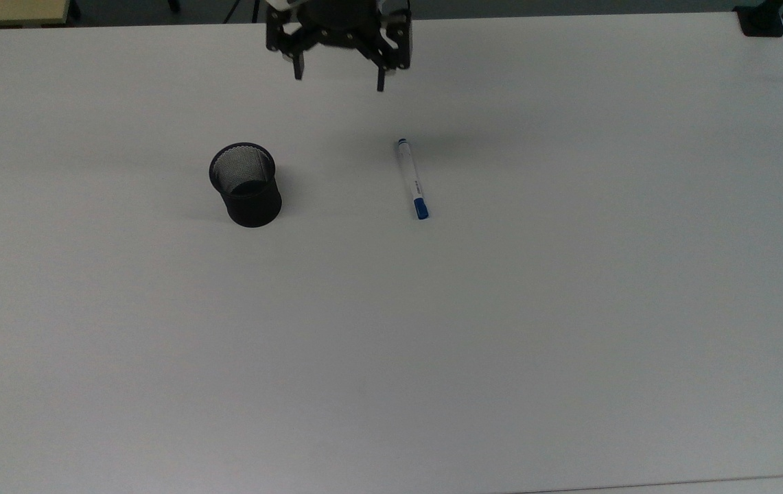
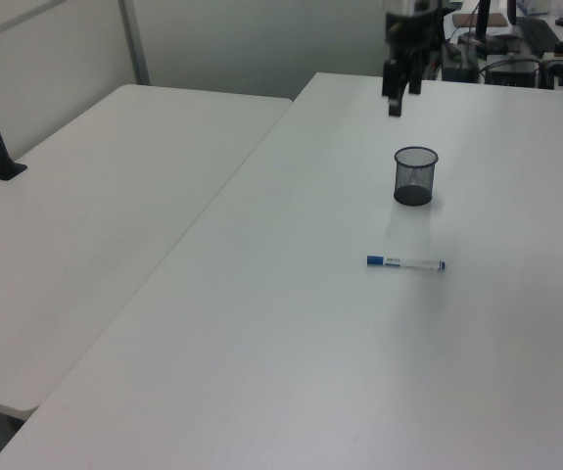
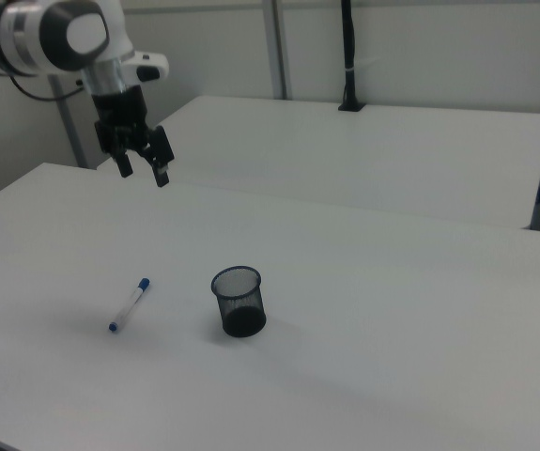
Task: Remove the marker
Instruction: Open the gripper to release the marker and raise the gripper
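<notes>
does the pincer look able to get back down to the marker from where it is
Probably yes. The open pincer hangs high above the table; the marker lies flat with bare table around it, apart from the cup.

Lab: white tables (image 2: 115,186), robot arm (image 3: 54,33)

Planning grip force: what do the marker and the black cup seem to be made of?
The marker: likely smooth plastic, judging by its even white barrel and blue cap. The cup: apparently black wire mesh, probably metal; light shows through its wall. The gripper hangs open above the table.
</notes>
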Action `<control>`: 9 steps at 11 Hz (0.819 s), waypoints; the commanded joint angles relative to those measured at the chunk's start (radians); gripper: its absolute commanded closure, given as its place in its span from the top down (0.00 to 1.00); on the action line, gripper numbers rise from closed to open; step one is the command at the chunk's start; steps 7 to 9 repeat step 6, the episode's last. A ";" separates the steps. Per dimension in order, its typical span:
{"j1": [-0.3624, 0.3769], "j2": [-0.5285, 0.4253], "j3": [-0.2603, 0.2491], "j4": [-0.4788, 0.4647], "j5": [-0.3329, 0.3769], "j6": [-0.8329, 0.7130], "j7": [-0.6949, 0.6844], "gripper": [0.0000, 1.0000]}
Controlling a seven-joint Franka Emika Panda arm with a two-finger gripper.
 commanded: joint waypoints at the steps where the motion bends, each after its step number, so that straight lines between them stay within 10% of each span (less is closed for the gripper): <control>1: -0.067 -0.115 0.014 -0.064 -0.004 -0.046 -0.028 1.00; 9: -0.072 -0.137 0.006 -0.076 -0.009 -0.071 -0.102 1.00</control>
